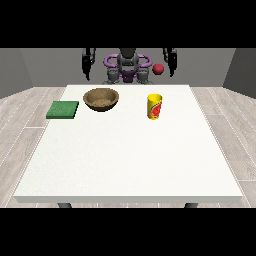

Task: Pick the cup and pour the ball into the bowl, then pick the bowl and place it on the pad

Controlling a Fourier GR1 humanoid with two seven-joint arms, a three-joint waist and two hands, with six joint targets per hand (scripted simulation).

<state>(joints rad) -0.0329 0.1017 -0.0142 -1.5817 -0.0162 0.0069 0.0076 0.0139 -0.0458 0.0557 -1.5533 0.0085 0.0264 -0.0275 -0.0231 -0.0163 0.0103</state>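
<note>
Three items on white table (130, 165), placed relative to wooden bowl (101, 99): green pad (63, 109) just beside it toward view's left, at table edge; yellow cup (154, 106) upright, well apart toward view's right. Red ball (158, 69) off table, in air above cup. Nothing between cup and bowl. Hand at view's right (171, 64) near ball, not touching; hand at view's left (88, 62) hanging behind bowl. Finger spread of both: cannot tell. Neither holding anything.

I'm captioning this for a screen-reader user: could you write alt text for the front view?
On a white table stand a yellow cup, a brown bowl and a green pad at the left edge. A red ball shows above the cup, and the robot's hands hang beyond the far edge.
</note>
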